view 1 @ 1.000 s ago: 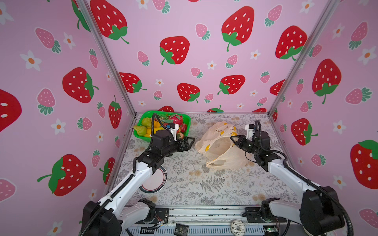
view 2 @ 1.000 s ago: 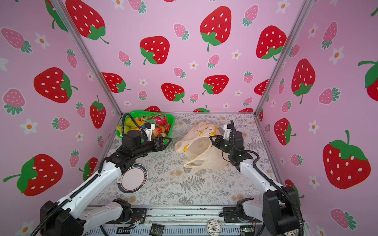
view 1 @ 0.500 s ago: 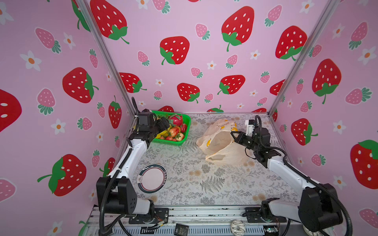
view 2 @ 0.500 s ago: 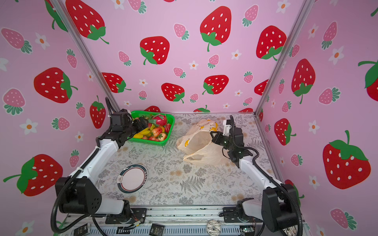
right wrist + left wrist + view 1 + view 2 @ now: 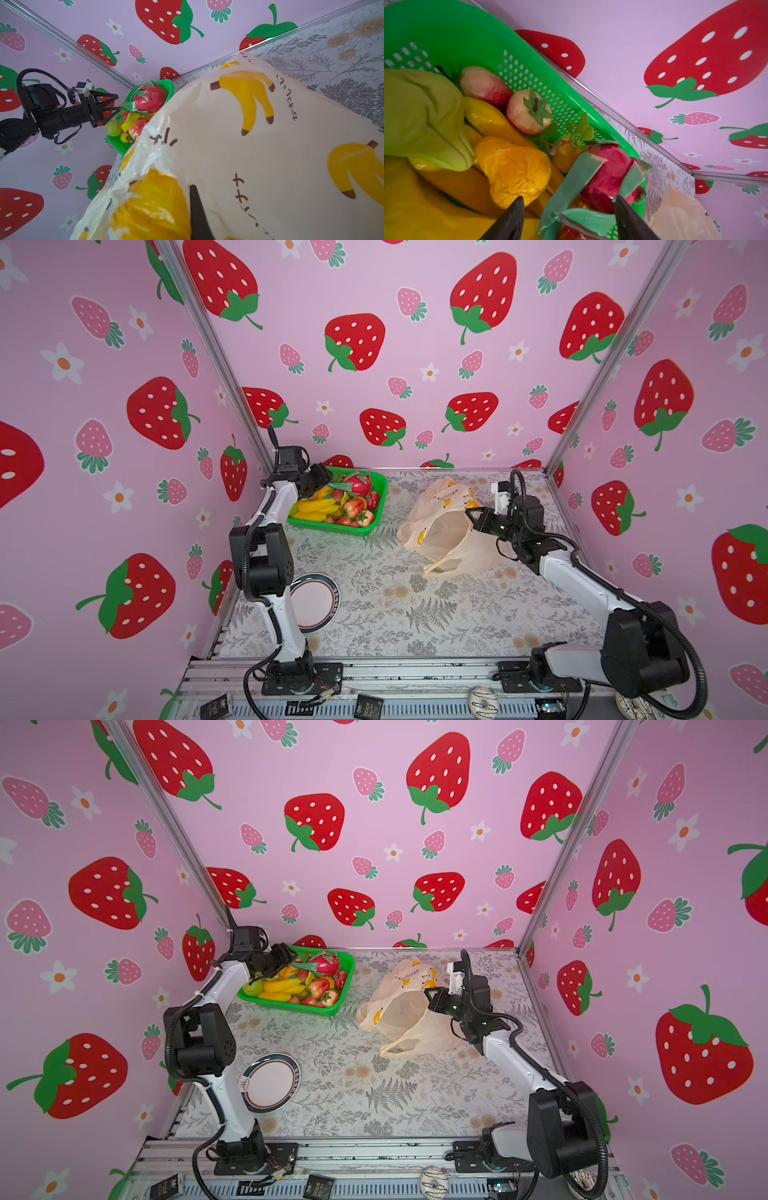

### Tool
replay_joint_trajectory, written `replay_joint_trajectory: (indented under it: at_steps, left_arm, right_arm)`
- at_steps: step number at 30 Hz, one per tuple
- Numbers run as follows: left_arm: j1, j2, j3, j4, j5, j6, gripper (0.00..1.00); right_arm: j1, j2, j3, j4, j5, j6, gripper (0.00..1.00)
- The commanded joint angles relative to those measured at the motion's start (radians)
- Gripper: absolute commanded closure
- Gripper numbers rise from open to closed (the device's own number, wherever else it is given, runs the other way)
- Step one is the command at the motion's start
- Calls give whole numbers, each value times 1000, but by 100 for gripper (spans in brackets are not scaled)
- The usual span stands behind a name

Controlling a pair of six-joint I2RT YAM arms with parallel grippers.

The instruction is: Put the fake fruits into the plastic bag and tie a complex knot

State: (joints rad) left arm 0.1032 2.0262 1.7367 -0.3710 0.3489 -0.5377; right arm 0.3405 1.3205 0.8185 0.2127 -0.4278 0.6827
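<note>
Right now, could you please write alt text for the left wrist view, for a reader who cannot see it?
The left end effector, jaws apart, flanks a pink dragon fruit in a green basket. Beside it lie yellow bananas, an orange piece, an apple and a green pear; the peach plastic bag shows beyond.

One green perforated plastic basket [image 5: 328,527] (ten o'clock); one pink green-scaled plastic dragon fruit [image 5: 358,484]; one peach banana-print plastic bag [image 5: 469,553] (two o'clock); one round white dark-rimmed plate [image 5: 316,601] (eight o'clock).
</note>
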Motion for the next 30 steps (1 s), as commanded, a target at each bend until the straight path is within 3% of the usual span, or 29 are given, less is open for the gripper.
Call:
replay_joint_trajectory:
  at_steps: [1,8,13,20,30]
  left_arm:
    - [6,41,89,-42,60,14,33]
    - [8,145,178,-45,150,-17,31]
    - [9,153,172,23,242,-56,40]
    - [9,150,188,37,279,-54,54]
    - [8,129,210,23,359,-14,55]
  right_arm:
    - [6,14,25,1,-3,-8,96]
    - [6,38,37,1,-9,-6,96]
    - [8,51,42,1,-9,-10,96]
    - [8,51,23,5,-4,-16,96]
    - [8,60,7,11,-7,-22,95]
